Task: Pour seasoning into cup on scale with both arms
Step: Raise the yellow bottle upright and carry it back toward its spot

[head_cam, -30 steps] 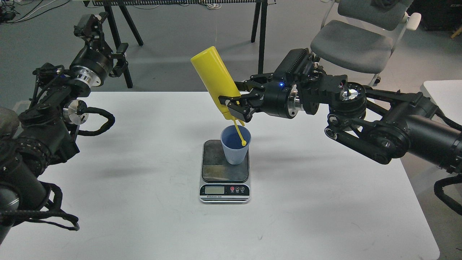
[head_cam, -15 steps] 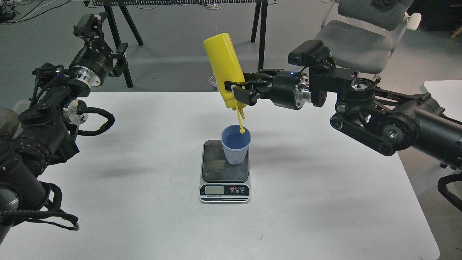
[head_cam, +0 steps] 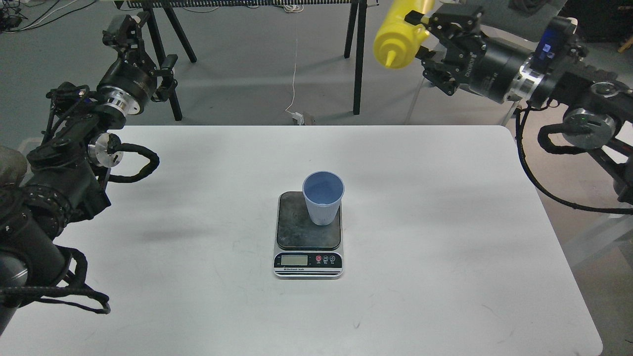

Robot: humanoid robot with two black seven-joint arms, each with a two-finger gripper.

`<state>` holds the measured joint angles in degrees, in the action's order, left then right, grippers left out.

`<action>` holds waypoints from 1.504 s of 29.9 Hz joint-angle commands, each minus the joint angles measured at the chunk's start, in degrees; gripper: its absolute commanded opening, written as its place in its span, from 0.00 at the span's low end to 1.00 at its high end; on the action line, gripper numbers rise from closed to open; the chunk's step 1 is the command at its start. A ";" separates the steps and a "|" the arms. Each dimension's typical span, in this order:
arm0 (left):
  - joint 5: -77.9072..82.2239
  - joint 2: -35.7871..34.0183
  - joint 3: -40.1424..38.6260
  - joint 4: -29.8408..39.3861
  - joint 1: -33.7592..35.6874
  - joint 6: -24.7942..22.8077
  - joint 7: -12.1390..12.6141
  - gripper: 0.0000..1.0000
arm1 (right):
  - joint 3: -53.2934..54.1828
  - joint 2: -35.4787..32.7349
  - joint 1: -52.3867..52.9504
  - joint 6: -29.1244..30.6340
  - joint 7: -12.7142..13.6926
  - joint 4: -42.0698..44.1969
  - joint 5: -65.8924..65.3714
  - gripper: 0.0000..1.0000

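Table (head_cam: 445, 247): white, rounded corners, its far edge running under both arms and its right edge falling away at 3 o'clock. Scale (head_cam: 307, 237): near table centre, display facing 6 o'clock, wide bare tabletop on every side. Cup (head_cam: 323, 198): upright on the scale's platform toward its 1 o'clock corner, rim overhanging the platform's right edge in this view. Bottle (head_cam: 398, 34): yellow, at 1 o'clock from the cup and high above the floor beyond the table's far edge, nozzle pointing down-left, well apart from the cup. Right gripper (head_cam: 423, 37): fingers clamped on the bottle's body, arm entering from 3 o'clock. Left gripper (head_cam: 126, 29): at 10 o'clock beyond the table's far left corner, holding nothing; finger spread cannot be told.
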<state>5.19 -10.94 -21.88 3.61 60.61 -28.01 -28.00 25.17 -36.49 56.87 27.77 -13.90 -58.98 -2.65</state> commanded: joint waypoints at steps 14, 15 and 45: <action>0.09 0.04 0.53 -0.01 -0.49 0.01 0.00 0.99 | 27.29 -1.31 -36.29 0.23 -1.57 -9.91 35.95 0.52; 0.09 0.13 0.53 -0.01 -0.49 0.01 0.00 0.99 | 28.52 -1.22 -38.05 0.23 -1.74 -10.79 37.09 0.52; 0.53 1.10 0.79 -0.10 -1.64 0.01 0.00 0.99 | 45.23 19.35 -61.00 0.23 -6.05 -12.21 39.04 0.53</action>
<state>5.69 -10.01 -21.09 3.53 58.99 -28.00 -28.00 69.98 -17.91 -4.03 28.00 -19.76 -71.39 36.39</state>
